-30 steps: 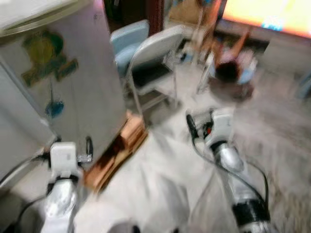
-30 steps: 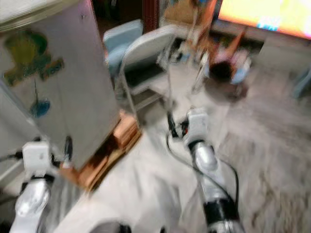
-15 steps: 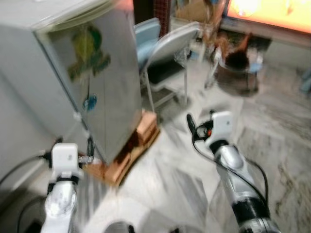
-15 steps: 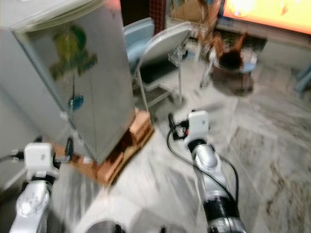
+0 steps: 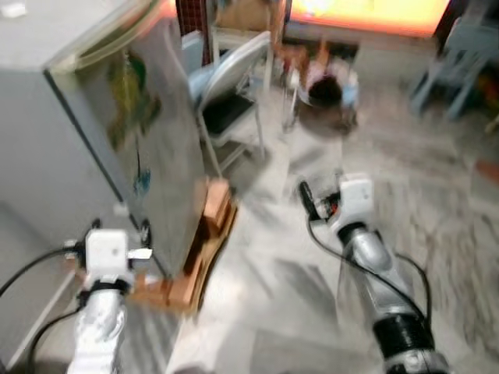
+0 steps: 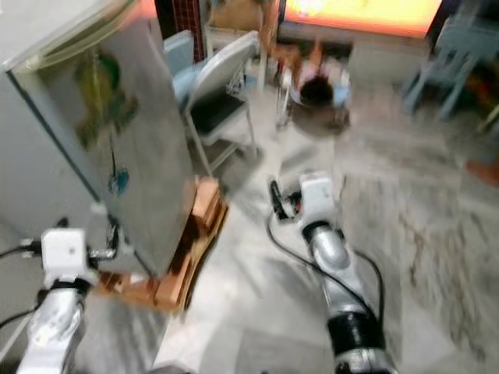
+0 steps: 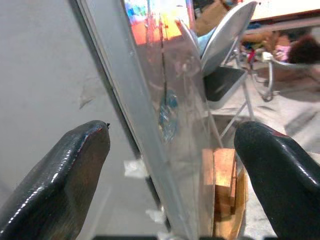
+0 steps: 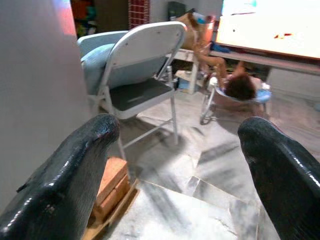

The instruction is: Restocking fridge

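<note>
fridge sits at the robot's front left, a grey box with a sticker on its side, propped on a wooden pallet with bricks, door shut as far as i can tell. compared to a second ago the whole view has swung round and the fridge corner now sits closer and more square in front of the left arm, so that's the camera turning with the robot, not the fridge going anywhere. my read: it's still walking up and lining itself up, nothing restocked yet, and neither hand carries anything to put in. everything's blurry from the motion too. left gripper has its fingers spread wide and empty, pointed right at the fridge's side edge, near it but not touching. right gripper is also wide open and empty, held out over the marble floor toward the folding chair. that chair stands just beside the fridge, so it could crowd the approach. further back a person is down low near a bright screen, well apart from the robot.
</note>
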Tool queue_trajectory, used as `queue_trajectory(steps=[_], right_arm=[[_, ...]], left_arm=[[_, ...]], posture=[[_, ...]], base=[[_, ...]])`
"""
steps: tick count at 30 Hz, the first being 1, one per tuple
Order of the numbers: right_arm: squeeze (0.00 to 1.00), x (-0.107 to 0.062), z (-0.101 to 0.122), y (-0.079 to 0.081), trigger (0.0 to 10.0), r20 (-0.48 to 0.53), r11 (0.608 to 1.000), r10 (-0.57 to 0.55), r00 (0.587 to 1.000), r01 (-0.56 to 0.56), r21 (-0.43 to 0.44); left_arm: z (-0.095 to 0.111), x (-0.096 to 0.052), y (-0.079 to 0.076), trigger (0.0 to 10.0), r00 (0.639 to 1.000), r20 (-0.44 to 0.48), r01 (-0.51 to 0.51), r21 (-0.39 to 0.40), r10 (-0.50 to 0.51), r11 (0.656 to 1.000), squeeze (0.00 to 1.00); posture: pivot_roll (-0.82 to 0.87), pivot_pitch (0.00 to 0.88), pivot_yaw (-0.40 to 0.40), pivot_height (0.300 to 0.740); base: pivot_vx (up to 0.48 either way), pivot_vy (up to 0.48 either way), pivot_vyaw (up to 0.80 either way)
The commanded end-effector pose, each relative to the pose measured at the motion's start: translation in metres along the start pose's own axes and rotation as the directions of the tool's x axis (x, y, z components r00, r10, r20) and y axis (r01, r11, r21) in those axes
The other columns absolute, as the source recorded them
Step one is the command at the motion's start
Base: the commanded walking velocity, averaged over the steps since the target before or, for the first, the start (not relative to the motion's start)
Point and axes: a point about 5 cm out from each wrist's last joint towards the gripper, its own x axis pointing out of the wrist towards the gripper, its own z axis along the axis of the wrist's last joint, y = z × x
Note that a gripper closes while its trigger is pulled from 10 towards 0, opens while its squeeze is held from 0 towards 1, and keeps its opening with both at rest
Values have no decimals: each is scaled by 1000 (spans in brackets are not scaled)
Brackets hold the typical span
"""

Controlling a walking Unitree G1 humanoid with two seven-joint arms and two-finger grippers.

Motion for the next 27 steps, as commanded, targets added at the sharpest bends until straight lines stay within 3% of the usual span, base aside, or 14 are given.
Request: queue_trajectory(steps=[1, 5, 27], right_arm=[[0, 4, 5, 8, 10000, 19, 1000, 20, 1000, -20, 9], [0, 4, 5, 9, 10000, 18, 1000, 18, 1000, -18, 8], [0, 1, 0, 9, 10000, -3, 999, 32, 999, -32, -7]], left_arm=[[0, 0, 6, 10000, 1000, 4, -10, 24, 10, 1000, 0], [0, 1, 6, 10000, 1000, 2, -20, 14, 20, 1000, 0], [-10, -6, 15, 10000, 997, -41, -57, 40, 58, 998, 0]], posture=[[43, 44, -15, 740], [42, 46, -17, 740], [43, 64, -23, 740]], base=[[330, 349, -800], [275, 232, -614], [0, 0, 0]])
